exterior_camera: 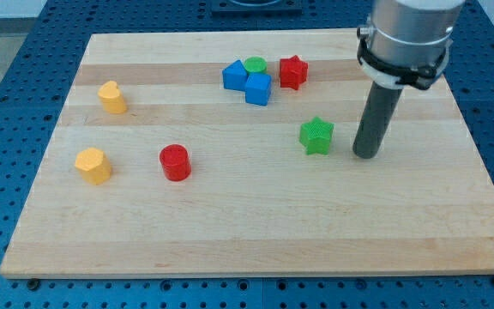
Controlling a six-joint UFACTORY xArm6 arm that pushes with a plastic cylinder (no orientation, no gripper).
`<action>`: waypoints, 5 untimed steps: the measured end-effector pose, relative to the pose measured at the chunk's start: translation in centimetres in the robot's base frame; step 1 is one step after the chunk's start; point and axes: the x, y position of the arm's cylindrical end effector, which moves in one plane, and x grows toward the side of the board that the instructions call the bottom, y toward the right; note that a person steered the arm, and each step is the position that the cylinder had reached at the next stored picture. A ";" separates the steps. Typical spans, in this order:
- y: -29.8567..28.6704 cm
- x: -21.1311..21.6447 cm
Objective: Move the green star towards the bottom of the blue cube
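The green star point(316, 136) lies on the wooden board, right of centre. My tip point(366, 155) rests on the board just to the star's right, a small gap apart. The blue cube point(258, 88) sits up and to the left of the star, in a cluster near the view's top. The rod rises from the tip to the grey arm body at the view's top right.
Touching the blue cube are another blue block point(235, 75) on its left and a green cylinder point(255, 66) above it. A red star point(292, 72) lies right of the cluster. A red cylinder point(175, 162) and two yellow blocks point(112, 97) point(93, 166) are at the left.
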 end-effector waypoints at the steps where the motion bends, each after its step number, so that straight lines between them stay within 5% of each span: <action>1: -5.3 -0.7; 2: -11.6 -0.7; 5: -14.2 2.6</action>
